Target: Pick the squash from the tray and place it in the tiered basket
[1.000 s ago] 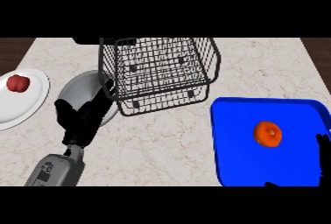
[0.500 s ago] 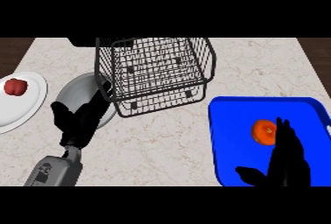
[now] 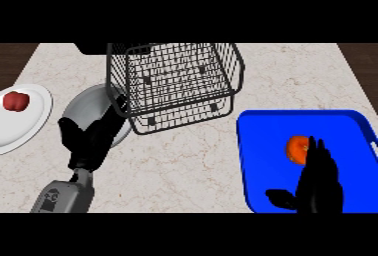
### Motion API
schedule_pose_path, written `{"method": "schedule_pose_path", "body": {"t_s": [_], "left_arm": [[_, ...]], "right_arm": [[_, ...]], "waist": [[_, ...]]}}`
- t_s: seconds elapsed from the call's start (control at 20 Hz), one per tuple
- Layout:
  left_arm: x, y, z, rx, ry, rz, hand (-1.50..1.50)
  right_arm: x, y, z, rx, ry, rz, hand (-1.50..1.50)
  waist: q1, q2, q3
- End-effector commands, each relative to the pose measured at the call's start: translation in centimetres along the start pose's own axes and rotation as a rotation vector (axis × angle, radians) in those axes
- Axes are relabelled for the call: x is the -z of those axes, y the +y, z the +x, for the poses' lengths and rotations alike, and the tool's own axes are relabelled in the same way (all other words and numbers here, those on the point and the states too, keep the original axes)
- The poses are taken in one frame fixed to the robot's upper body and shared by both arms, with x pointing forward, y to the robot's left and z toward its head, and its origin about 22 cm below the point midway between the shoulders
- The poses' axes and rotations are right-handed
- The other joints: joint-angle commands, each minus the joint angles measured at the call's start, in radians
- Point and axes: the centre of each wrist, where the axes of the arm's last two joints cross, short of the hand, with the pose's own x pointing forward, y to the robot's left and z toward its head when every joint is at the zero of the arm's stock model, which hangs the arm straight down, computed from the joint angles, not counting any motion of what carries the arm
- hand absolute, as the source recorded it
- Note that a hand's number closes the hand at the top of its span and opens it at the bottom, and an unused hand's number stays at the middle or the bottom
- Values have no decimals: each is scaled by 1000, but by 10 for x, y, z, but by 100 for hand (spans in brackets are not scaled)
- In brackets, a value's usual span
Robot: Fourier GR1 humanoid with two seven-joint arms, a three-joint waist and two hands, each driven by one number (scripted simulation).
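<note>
Over the blue tray, the right hand hovered with fingers straight and pressed together, thumb out to the side, fingertips just reaching the orange squash, which lay on the tray, ungrasped. The reach step seemed in hand; next the fingers would need to curl round the squash before lifting toward the wire tiered basket. Near the basket rested the spread left hand, over a grey plate; a white plate held a red fruit.

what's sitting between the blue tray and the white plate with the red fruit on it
In the head view, between the blue tray and the white plate lie a grey plate, the left hand over it, and the wire basket's lower tier.
</note>
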Motion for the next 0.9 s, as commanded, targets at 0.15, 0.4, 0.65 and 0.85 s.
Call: {"method": "schedule_pose_path", "body": {"t_s": [0.15, 0.4, 0.65, 0.85], "left_arm": [[-3, 3, 11, 0, -7, 14, 0], [-12, 6, -5, 1, -18, -19, 0], [13, -3, -1, 9, -21, 0, 0], [13, -8, -3, -2, -13, 3, 0]], "right_arm": [[25, 3, -8, 0, 34, -51, -150], [11, 12, -41, 5, 30, -66, -150], [45, 20, -21, 44, 18, -62, -150], [39, 30, -50, 55, 39, -56, -150]], "waist": [[1, 0, 0], [0, -1, 0], [0, 0, 0], [-2, 0, 0]]}}
